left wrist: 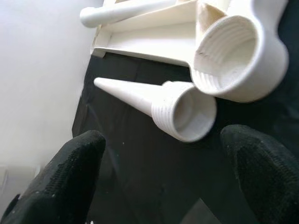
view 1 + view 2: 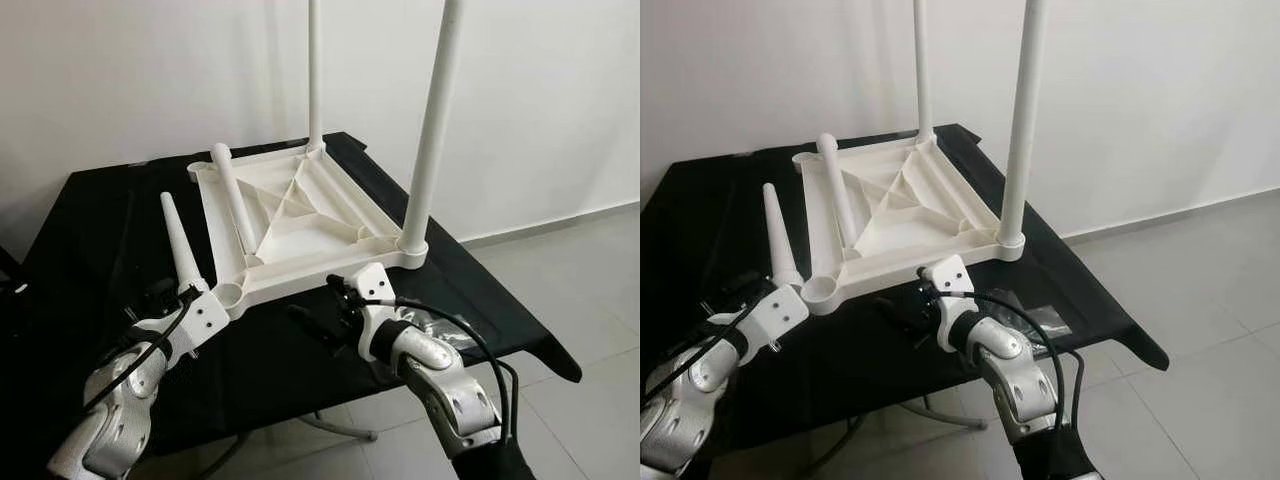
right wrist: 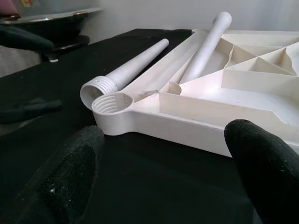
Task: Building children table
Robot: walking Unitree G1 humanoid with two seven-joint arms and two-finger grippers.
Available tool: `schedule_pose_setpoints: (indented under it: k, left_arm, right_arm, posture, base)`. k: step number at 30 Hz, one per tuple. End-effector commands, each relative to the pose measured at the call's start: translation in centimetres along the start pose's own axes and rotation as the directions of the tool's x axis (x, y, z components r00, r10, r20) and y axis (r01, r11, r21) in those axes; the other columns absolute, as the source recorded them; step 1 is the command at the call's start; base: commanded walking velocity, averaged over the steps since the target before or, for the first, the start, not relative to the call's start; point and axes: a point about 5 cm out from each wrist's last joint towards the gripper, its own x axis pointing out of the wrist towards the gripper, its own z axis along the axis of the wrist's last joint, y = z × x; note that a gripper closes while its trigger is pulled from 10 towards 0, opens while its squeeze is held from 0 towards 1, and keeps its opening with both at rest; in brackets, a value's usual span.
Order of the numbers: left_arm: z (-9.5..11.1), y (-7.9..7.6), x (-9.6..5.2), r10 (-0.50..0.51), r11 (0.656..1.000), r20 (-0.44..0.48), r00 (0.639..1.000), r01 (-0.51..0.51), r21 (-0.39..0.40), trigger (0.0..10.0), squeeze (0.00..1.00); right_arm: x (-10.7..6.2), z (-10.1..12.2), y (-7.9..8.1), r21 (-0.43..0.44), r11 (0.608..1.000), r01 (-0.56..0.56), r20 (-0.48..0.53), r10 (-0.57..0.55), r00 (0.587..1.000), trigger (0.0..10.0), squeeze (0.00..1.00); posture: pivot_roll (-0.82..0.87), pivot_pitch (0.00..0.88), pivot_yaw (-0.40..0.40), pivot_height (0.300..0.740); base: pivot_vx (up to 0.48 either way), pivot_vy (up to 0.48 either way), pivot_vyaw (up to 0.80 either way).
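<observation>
- A white tabletop (image 2: 300, 215) lies upside down on a black-draped table (image 2: 90, 260), its ribbed underside facing up.
- Two legs stand upright in its right corners: the near-right leg (image 2: 432, 130) and the far-right leg (image 2: 314, 75).
- A third leg (image 2: 232, 195) lies loose across the tabletop's left side, leaning on the far-left corner.
- A fourth leg (image 2: 181, 243) lies on the cloth just left of the tabletop, its threaded end (image 1: 184, 112) beside the empty near-left socket (image 1: 233, 56).
- The left gripper (image 1: 163, 172) hovers at that threaded end, jaws wide and holding nothing.
- The right gripper (image 3: 163, 168) sits near the tabletop's near edge, jaws wide and empty, facing the same socket.
- A clear plastic bag (image 2: 440, 335) lies on the cloth beside the right arm.
- White wall behind; grey tiled floor (image 2: 580, 290) to the right.
</observation>
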Motion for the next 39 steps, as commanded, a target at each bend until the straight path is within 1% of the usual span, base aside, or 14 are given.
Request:
schedule_pose_setpoints:
  k: [1,4,7,9,10,12,16,19,24,26,28,30,36,39]
  left_arm:
    - [0.1,0.0,0.5,0.018,0.999,-0.003,1.000,-0.018,0.043,10.0,0.00]
    - [0.1,0.1,0.7,0.025,0.998,-0.003,1.000,-0.024,0.054,10.0,0.00]
    - [0.3,0.3,1.9,0.050,0.996,0.006,0.999,-0.050,0.073,10.0,0.00]
    - [0.3,0.4,2.8,0.046,0.996,0.013,0.999,-0.047,0.080,10.0,0.00]
    - [0.3,0.4,2.8,0.046,0.996,0.013,0.999,-0.047,0.080,10.0,0.00]
    - [0.4,0.5,3.4,0.041,0.994,0.014,0.999,-0.042,0.106,10.0,0.00]
    - [0.7,0.6,4.1,0.036,0.991,0.025,0.999,-0.039,0.131,10.0,0.00]
    - [0.9,0.4,4.6,0.018,0.987,0.025,1.000,-0.022,0.162,10.0,0.00]
    - [1.0,0.3,5.1,0.007,0.979,0.020,1.000,-0.011,0.202,10.0,0.00]
    - [1.1,0.2,5.5,-0.017,0.970,0.021,1.000,0.011,0.245,10.0,0.00]
    - [1.2,0.1,5.6,-0.044,0.966,0.026,0.999,0.036,0.256,10.0,0.00]
    - [1.2,0.1,5.6,-0.044,0.966,0.026,0.999,0.036,0.256,10.0,0.00]
    - [1.0,0.7,6.0,-0.057,0.947,0.026,0.998,0.046,0.319,10.0,0.00]
    - [0.8,0.9,6.1,-0.079,0.940,0.018,0.997,0.069,0.333,10.0,0.00]
  right_arm:
    - [-0.1,0.3,0.2,0.003,1.000,-0.009,0.015,0.009,1.000,10.0,0.00]
    - [-0.1,0.3,0.3,0.003,1.000,-0.011,0.015,0.011,1.000,10.0,0.00]
    - [-0.1,0.3,0.4,0.003,1.000,-0.013,0.015,0.013,1.000,10.0,0.00]
    - [-0.1,0.3,0.4,0.005,1.000,-0.013,0.015,0.013,1.000,10.0,0.00]
    - [-0.1,0.3,0.4,0.005,1.000,-0.013,0.015,0.013,1.000,10.0,0.00]
    - [-0.2,0.4,0.5,0.006,1.000,-0.014,0.016,0.014,1.000,10.0,0.00]
    - [-0.3,0.5,0.6,0.009,1.000,-0.013,0.018,0.013,1.000,10.0,0.00]
    - [-0.4,0.5,0.6,0.011,1.000,-0.014,0.018,0.013,1.000,10.0,0.00]
    - [-0.5,0.5,0.7,0.014,1.000,-0.014,0.018,0.014,1.000,10.0,0.00]
    - [-0.6,0.6,0.9,0.017,1.000,-0.015,0.018,0.014,1.000,10.0,0.00]
    - [-0.6,0.6,1.0,0.021,1.000,-0.015,0.019,0.015,1.000,10.0,0.00]
    - [-0.6,0.6,1.0,0.021,1.000,-0.015,0.019,0.015,1.000,10.0,0.00]
    - [-0.6,0.6,1.2,0.029,0.999,-0.015,0.019,0.015,1.000,10.0,0.00]
    - [-0.6,0.6,1.2,0.031,0.999,-0.014,0.019,0.014,1.000,10.0,0.00]
  posture:
    - [-0.11,0.042,0.031,0.740]
    - [-0.11,0.042,0.031,0.740]
    - [-0.12,0.052,0.038,0.740]
    - [-0.12,0.053,0.038,0.740]
    - [-0.12,0.053,0.038,0.740]
    - [-0.13,0.064,0.044,0.740]
    - [-0.13,0.069,0.047,0.740]
    - [-0.14,0.080,0.052,0.740]
    - [-0.14,0.089,0.054,0.740]
    - [-0.15,0.095,0.056,0.740]
    - [-0.15,0.099,0.058,0.740]
    - [-0.15,0.099,0.058,0.740]
    - [-0.15,0.104,0.062,0.740]
    - [-0.15,0.104,0.063,0.740]
  base:
    - [0.000,0.000,0.00]
    - [0.000,0.000,0.00]
    - [0.000,0.000,0.00]
    - [0.000,0.000,0.00]
    - [0.000,0.000,0.00]
    - [0.000,0.000,0.00]
    - [0.000,0.000,0.00]
    - [0.000,0.000,0.00]
    - [0.000,0.000,0.00]
    - [0.000,0.000,0.00]
    - [0.000,0.000,0.00]
    - [0.000,0.000,0.00]
    - [0.000,0.000,0.00]
    - [0.000,0.000,0.00]
